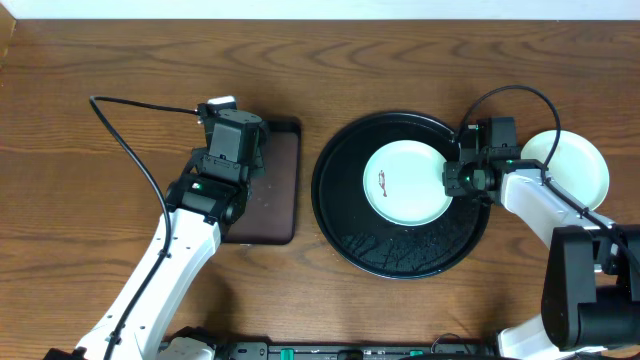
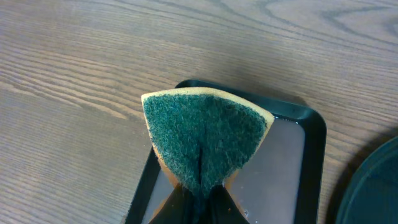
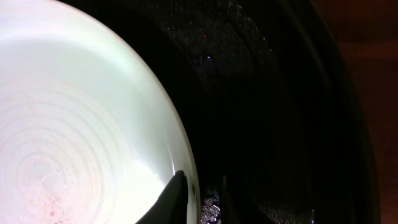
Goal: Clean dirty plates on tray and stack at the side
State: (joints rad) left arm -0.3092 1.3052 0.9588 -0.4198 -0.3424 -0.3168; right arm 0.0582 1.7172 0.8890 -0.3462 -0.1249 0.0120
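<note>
A mint-white plate [image 1: 405, 180] with a small reddish-brown smear lies in the large round black tray [image 1: 400, 255]. My right gripper [image 1: 455, 180] is at the plate's right rim. In the right wrist view its jaws [image 3: 200, 196] straddle the rim of the plate [image 3: 74, 112], one finger on the inside, closing on it. A second pale plate [image 1: 580, 165] lies on the table right of the tray, partly behind the right arm. My left gripper [image 1: 240, 135] hovers over the brown rectangular tray. It is shut [image 2: 199, 193] on a green-faced yellow sponge [image 2: 205, 130], pinched into a fold.
The dark brown rectangular tray [image 1: 275, 215] lies left of the black tray, and it shows under the sponge in the left wrist view [image 2: 314, 143]. The black tray's floor is wet [image 3: 280, 93]. A black cable loops over the table at the far left [image 1: 120, 140].
</note>
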